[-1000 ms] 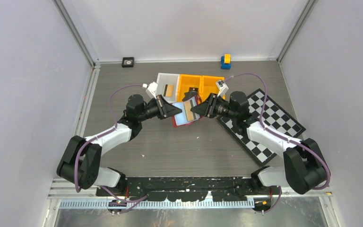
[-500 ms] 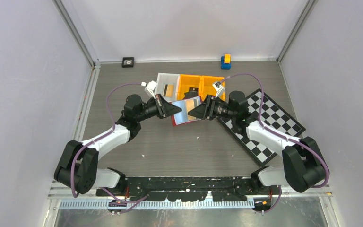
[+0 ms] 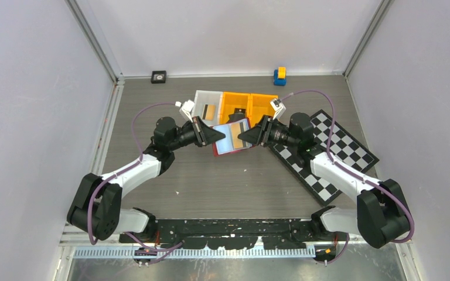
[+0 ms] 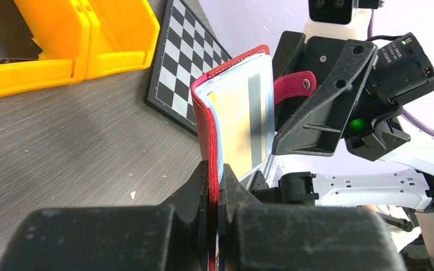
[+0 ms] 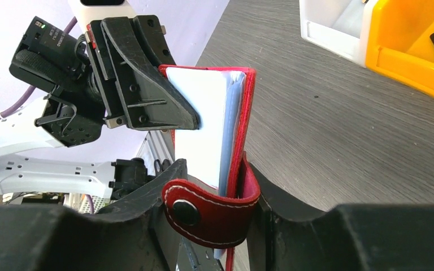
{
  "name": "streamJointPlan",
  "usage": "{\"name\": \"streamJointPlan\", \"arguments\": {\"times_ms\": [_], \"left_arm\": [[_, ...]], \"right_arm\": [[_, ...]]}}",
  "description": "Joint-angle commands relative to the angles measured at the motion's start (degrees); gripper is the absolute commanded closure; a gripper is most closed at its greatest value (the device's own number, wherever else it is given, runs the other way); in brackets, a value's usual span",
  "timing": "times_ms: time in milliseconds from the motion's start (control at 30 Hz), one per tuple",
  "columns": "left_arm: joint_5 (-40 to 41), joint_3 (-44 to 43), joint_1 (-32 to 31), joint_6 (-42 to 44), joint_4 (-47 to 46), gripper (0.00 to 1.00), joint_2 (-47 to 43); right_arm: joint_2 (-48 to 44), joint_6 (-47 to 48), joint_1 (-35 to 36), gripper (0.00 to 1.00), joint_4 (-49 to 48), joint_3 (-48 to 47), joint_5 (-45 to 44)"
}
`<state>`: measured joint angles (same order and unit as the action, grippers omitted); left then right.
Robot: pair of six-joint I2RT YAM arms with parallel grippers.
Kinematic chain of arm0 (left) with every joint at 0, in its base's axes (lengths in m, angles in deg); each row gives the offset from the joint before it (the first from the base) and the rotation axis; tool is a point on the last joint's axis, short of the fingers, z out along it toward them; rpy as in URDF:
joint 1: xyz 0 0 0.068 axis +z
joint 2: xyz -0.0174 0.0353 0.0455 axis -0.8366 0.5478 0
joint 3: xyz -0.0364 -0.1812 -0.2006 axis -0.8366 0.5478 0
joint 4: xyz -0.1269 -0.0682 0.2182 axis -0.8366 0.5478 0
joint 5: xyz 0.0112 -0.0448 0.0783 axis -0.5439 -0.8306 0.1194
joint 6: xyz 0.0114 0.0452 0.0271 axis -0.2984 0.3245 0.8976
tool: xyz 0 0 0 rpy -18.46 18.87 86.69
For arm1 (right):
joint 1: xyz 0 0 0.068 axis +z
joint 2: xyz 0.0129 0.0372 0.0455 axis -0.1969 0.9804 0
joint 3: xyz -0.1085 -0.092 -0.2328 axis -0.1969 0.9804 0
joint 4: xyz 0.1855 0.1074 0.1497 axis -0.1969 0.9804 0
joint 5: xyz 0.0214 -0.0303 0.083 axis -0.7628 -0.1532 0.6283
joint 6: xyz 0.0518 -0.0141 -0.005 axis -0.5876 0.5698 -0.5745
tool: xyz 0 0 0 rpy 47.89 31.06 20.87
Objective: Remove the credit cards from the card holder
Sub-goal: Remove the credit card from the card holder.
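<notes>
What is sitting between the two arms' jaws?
The open red card holder, gripped by the left jaws only, a tan card in its sleeve; clearest in the left wrist view.

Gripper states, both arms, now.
Left gripper: closed on the small flat red folding card holder.
Right gripper: partly open around the same holder, opposite edge.

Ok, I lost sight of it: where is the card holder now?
In the top view the card holder is mid-table, open between the left gripper and the right gripper, just in front of the orange bins.
</notes>
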<state>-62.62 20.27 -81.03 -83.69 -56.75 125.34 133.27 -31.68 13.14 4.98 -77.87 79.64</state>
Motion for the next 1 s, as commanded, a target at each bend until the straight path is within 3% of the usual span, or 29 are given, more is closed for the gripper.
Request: {"name": "streamJointPlan", "arguments": {"times_ms": [0, 367, 533, 633, 833, 900, 967], "left_arm": [[-1.14, -1.26, -0.01, 0.55, -2.05, 1.00, -1.18], [1.54, -0.88, -0.01, 2.38, 0.91, 1.00, -3.66], [4.12, -0.40, -0.01, 3.93, 3.96, 0.99, -5.84], [8.19, -0.67, 0.06, 5.37, 9.30, 0.87, -7.10], [21.65, -2.12, 0.34, 8.41, 24.23, 0.36, -11.89], [23.69, -0.57, 0.34, 8.47, 24.11, 0.28, -14.14], [23.74, 1.28, 0.34, 8.33, 20.88, 0.27, -16.47]], "right_arm": [[-0.93, 0.66, -0.37, 0.57, -1.42, -0.34, -0.37], [-0.34, 1.95, -0.39, 0.75, 2.50, -1.65, -1.99], [0.90, 2.47, -0.41, 0.88, 4.89, -2.59, -3.66], [1.71, 1.91, -0.68, 0.96, 5.58, -2.85, -4.66], [0.44, -0.12, -3.36, 0.99, 5.51, -1.18, -7.54], [0.08, -0.59, -4.15, 0.99, 5.74, -0.47, -9.33], [-0.04, -1.12, -4.51, 1.00, 5.59, 0.23, -11.34]]}}
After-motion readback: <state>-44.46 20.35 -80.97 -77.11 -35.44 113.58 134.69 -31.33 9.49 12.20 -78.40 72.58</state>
